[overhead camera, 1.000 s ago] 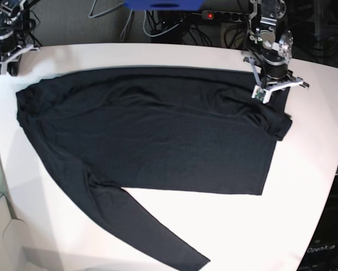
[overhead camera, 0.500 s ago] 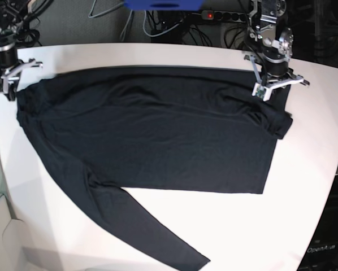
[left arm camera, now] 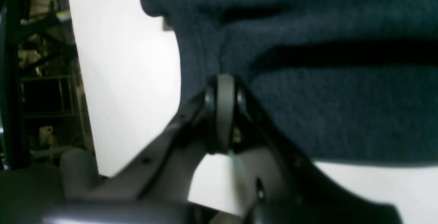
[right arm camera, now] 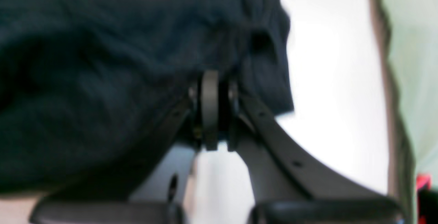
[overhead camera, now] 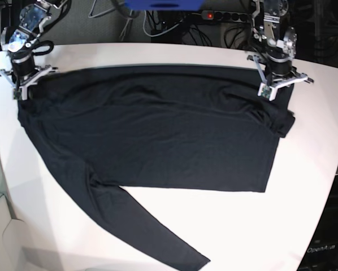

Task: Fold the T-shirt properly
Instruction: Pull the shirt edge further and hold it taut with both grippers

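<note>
A large, plain, very dark charcoal soft knit T-shirt (overhead camera: 157, 141) with long sleeves is shown spread flat on a white, round-edged table (overhead camera: 310, 169); one sleeve is extended toward the near edge. The left gripper (overhead camera: 269, 93) is seen at the far corner of the cloth on the right of the base view, its jaws closed together on a pinch of fabric. The right gripper (overhead camera: 19, 90) is shut but empty over the garment's opposite far corner.

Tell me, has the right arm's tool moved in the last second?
Yes. In the base view the right tool has shifted in from the table's left edge, toward its near edge, and is now shut, empty, over the T-shirt's far-left corner.
</note>
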You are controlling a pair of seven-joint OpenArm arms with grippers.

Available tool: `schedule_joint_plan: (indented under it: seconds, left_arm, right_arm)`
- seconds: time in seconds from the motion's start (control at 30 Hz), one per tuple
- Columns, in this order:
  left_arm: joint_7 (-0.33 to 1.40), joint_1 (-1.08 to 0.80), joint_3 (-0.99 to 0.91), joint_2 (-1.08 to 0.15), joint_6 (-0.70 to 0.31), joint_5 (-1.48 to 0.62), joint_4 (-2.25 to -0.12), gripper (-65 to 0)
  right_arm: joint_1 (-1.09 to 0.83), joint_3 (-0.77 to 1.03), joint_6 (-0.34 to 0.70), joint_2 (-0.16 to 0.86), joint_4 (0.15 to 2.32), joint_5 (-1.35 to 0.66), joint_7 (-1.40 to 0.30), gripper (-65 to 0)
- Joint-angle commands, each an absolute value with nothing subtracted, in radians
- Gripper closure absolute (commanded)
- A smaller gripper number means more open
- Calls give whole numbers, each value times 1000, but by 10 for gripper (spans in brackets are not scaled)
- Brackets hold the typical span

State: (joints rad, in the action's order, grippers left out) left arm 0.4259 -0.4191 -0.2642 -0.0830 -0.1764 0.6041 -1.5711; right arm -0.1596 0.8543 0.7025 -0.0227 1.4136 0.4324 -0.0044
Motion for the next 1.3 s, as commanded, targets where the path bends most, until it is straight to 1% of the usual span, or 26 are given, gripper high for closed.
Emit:
schedule_joint_plan:
  seconds: [0.0,0.2,0.47,0.63,0.93,1.1,1.27]
  left_arm:
    - [559,-455,-269,-79,-255,575,-1544,0]
    - [559,-467,-269,-77,-255,575,-1544,0]
    - [559,-496,-269,-74,-255,575,-1573,0]
    - [559,-535,-268,-68,-255,575,-1598,0]
    - [559,-542,-269,-54,-255,575,-1609,0]
    - [559,-538,-269,-53,-255,575,-1612,0]
    - [559,-507,-269,-53,-255,573,-1612,0]
  right_arm:
    - [-165,874,698,-10,1423,429,7,-18]
    - [-179,955,698,-8,1385,429,13,-18]
    - [-248,966,698,-30,1386,397,15,-17]
    - [-292,957,698,-65,1392,367,88,-17]
    - [-294,967,698,-84,1392,367,197,-17]
    - [-286,967,698,-85,1415,364,206,-17]
    - [-286,966,698,-85,1466,309,206,-17]
